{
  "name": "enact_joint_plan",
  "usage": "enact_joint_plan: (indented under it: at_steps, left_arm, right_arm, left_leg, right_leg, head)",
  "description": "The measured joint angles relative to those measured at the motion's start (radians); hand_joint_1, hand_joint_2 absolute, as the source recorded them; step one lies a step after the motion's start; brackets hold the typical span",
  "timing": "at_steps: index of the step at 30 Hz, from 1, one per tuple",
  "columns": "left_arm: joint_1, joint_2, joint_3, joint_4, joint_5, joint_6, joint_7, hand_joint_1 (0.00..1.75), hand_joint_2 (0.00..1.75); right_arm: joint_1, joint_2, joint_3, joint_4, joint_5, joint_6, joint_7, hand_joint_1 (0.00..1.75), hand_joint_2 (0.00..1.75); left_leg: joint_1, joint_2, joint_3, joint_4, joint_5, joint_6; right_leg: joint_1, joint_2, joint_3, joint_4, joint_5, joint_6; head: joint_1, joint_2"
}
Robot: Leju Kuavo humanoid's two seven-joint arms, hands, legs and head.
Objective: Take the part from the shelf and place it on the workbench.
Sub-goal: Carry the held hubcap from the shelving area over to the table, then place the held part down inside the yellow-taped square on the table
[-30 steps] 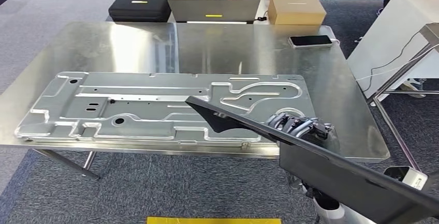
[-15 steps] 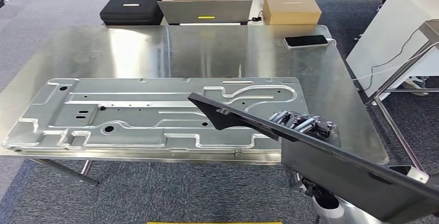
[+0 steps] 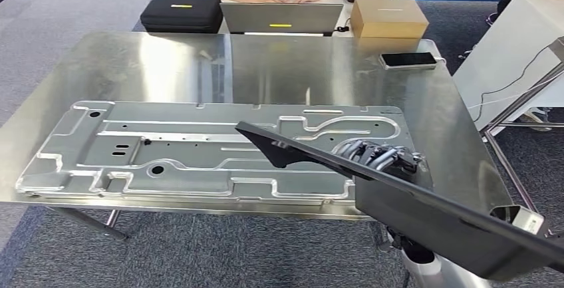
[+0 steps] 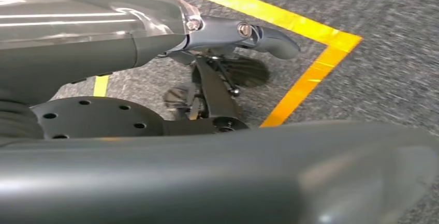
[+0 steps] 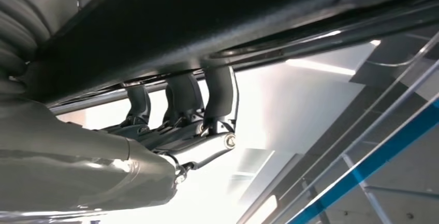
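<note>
Camera shifted, right hand [image 3: 382, 157] holds black part [image 3: 425, 218], tip pointing left over workbench [image 3: 279, 62]

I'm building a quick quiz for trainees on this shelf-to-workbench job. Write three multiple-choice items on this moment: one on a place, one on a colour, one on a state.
1. Where does the phone lie?
A. on the steel table's far right part
B. on the cardboard box
C. on the floor

2. What colour is the part that the right hand carries?
A. yellow
B. black
C. white

3. How does the carried part sit?
A. flat on the table
B. tilted, held above the table's near edge
C. standing upright on the floor

Answers:
1 A: the phone rests on the steel table, in front of the cardboard box.
2 B: the black part is dark next to the silver stamped panel.
3 B: the right hand grips it from below, with one pointed end sloping out over the panel.
</note>
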Motion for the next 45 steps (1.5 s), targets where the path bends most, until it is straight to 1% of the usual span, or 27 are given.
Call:
enact_joint_plan:
  at_steps: [1, 2, 3, 6, 10, 13, 18, 23, 35, 40, 43, 45]
  left_arm:
    - [-0.002, 0.000, -0.004, 0.000, -0.006, 0.000, 0.000, 0.00, 1.75]
    - [-0.003, 0.000, -0.008, 0.000, -0.012, -0.001, -0.001, 0.00, 1.75]
    - [-0.005, 0.000, -0.012, 0.000, -0.017, -0.002, -0.001, 0.00, 1.75]
    - [-0.008, 0.000, -0.029, 0.000, -0.042, -0.008, -0.002, 0.00, 1.75]
    - [-0.015, 0.000, -0.055, 0.000, -0.069, -0.009, -0.003, 0.00, 1.75]
    - [-0.017, 0.000, -0.069, 0.000, -0.075, -0.010, -0.011, 0.00, 1.75]
    - [-0.016, -0.002, -0.083, 0.000, -0.076, -0.003, -0.012, 0.00, 1.75]
    - [-0.016, -0.003, -0.090, 0.000, -0.083, 0.003, -0.003, 0.00, 1.75]
    - [-0.020, -0.007, -0.112, 0.000, -0.111, 0.001, 0.001, 0.00, 1.75]
    - [-0.021, -0.011, -0.118, 0.000, -0.113, 0.004, 0.002, 0.00, 1.75]
    - [-0.021, -0.013, -0.121, 0.000, -0.113, 0.006, 0.002, 0.00, 1.75]
    - [-0.020, -0.014, -0.122, 0.000, -0.113, 0.006, 0.002, 0.00, 1.75]
  right_arm:
    - [-0.019, 0.001, 0.001, 0.012, 0.004, -0.005, 0.015, 1.75, 1.75]
    - [-0.041, 0.002, 0.003, 0.026, 0.010, -0.013, 0.031, 1.75, 1.75]
    - [-0.064, 0.004, 0.006, 0.042, 0.016, -0.022, 0.049, 1.75, 1.75]
    - [-0.151, 0.022, 0.024, 0.109, 0.040, -0.069, 0.111, 1.75, 1.75]
    - [-0.287, 0.054, 0.061, 0.235, 0.071, -0.135, 0.176, 1.75, 1.75]
    - [-0.356, 0.073, 0.082, 0.314, 0.078, -0.164, 0.198, 1.75, 1.75]
    - [-0.397, 0.083, 0.096, 0.376, 0.094, -0.195, 0.207, 1.75, 1.75]
    - [-0.433, 0.085, 0.108, 0.424, 0.177, -0.255, 0.239, 1.75, 1.75]
    - [-0.542, 0.105, 0.172, 0.586, 0.590, -0.460, 0.333, 1.75, 1.75]
    - [-0.561, 0.110, 0.196, 0.617, 0.862, -0.559, 0.410, 1.75, 1.75]
    - [-0.563, 0.114, 0.199, 0.618, 1.040, -0.581, 0.457, 1.75, 1.75]
    - [-0.561, 0.115, 0.199, 0.617, 1.128, -0.590, 0.479, 1.75, 1.75]
  left_leg:
    - [-0.002, 0.000, 0.002, 0.002, -0.005, -0.004]
    - [-0.004, 0.000, 0.002, 0.004, -0.007, -0.006]
    - [-0.006, 0.001, 0.001, 0.006, -0.009, -0.006]
    - [-0.006, 0.002, 0.004, 0.000, -0.007, -0.004]
    - [-0.005, 0.001, 0.007, -0.008, -0.003, -0.010]
    - [-0.004, 0.001, 0.008, -0.010, -0.001, -0.012]
    - [-0.004, 0.001, 0.007, -0.010, -0.002, -0.015]
    - [-0.008, 0.001, 0.007, -0.010, -0.003, -0.016]
    - [-0.012, 0.001, 0.007, -0.009, -0.003, -0.016]
    - [-0.012, 0.001, 0.007, -0.009, -0.003, -0.016]
    - [-0.012, 0.001, 0.007, -0.009, -0.003, -0.016]
    - [-0.012, 0.001, 0.007, -0.009, -0.003, -0.016]
  right_leg:
    - [0.001, 0.000, 0.018, -0.046, 0.018, -0.003]
    - [0.002, 0.000, 0.027, -0.070, 0.023, -0.006]
    - [0.003, 0.001, 0.029, -0.075, 0.020, -0.007]
    - [0.003, 0.003, 0.029, -0.078, 0.019, -0.009]
    - [0.004, 0.002, 0.029, -0.078, 0.018, -0.012]
    - [0.005, 0.002, 0.029, -0.077, 0.017, -0.015]
    - [0.005, 0.001, 0.029, -0.077, 0.016, -0.016]
    - [0.003, 0.001, 0.029, -0.077, 0.016, -0.016]
    - [-0.001, 0.001, 0.030, -0.078, 0.017, -0.015]
    - [-0.001, 0.001, 0.030, -0.078, 0.017, -0.015]
    - [-0.001, 0.001, 0.029, -0.078, 0.017, -0.015]
    - [-0.001, 0.001, 0.029, -0.078, 0.017, -0.015]
  head:
    - [0.000, 0.000]
    - [-0.001, 0.000]
    - [-0.001, 0.000]
    - [-0.002, 0.000]
    - [-0.002, 0.000]
    - [-0.002, 0.000]
    - [-0.002, 0.000]
    - [-0.002, 0.000]
    - [-0.002, 0.000]
    - [-0.002, 0.000]
    - [-0.002, 0.000]
    - [-0.002, 0.000]
